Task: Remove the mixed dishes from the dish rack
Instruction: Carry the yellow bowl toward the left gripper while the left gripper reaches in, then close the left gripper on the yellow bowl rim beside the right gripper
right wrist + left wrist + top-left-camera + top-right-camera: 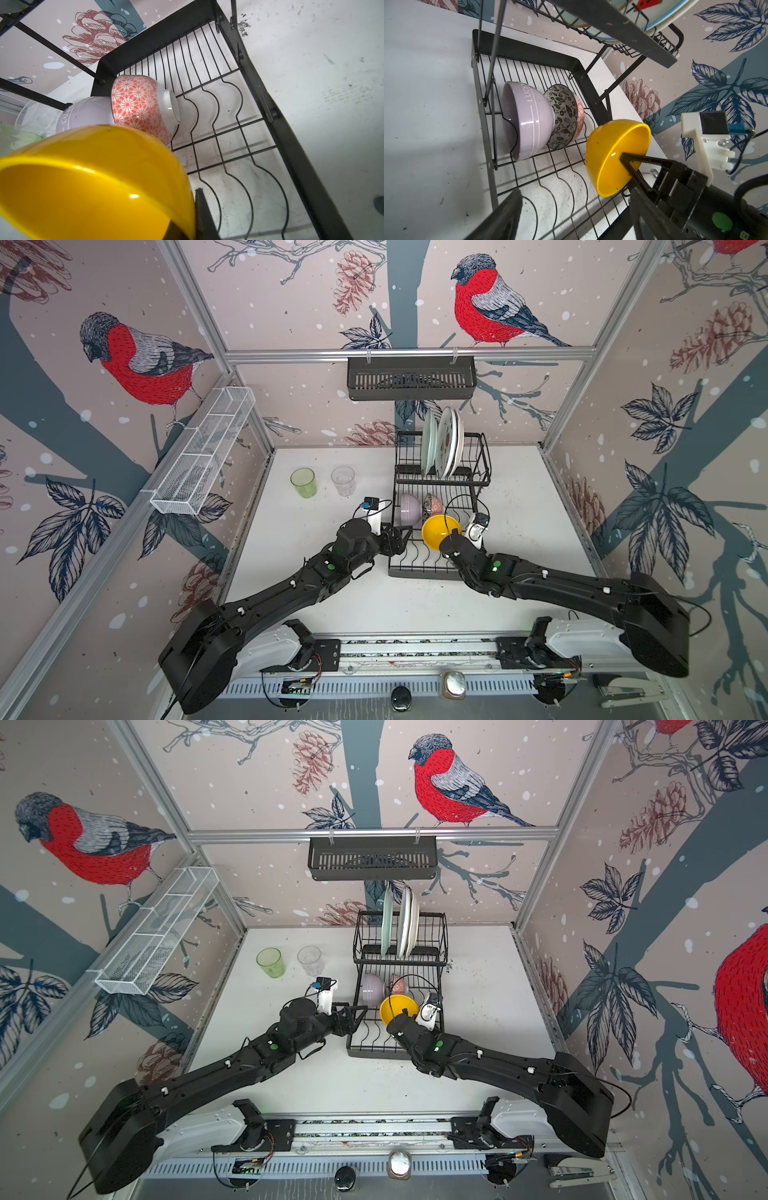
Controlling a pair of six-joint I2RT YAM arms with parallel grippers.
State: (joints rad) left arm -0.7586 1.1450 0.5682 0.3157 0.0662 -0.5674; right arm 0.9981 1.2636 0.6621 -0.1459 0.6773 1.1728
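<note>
The black wire dish rack (419,572) (374,1052) stands at the back middle of the table. My right gripper (452,534) (193,199) is shut on the rim of the yellow bowl (438,533) (612,153) (93,182), held tilted above the lower tier. My left gripper (401,537) (575,203) is open and empty at that tier's left edge. A lilac bowl (409,509) (527,124) and a pink-patterned bowl (434,504) (141,106) lean on their sides behind. A pale green plate (428,443), a patterned plate (446,441) and a white plate (458,443) stand on the raised tier.
A green glass (303,482) and a clear glass (343,480) stand upright on the table left of the rack. A dark slatted basket (411,377) hangs on the back rail above the plates. A white mesh trough (203,452) runs along the left wall.
</note>
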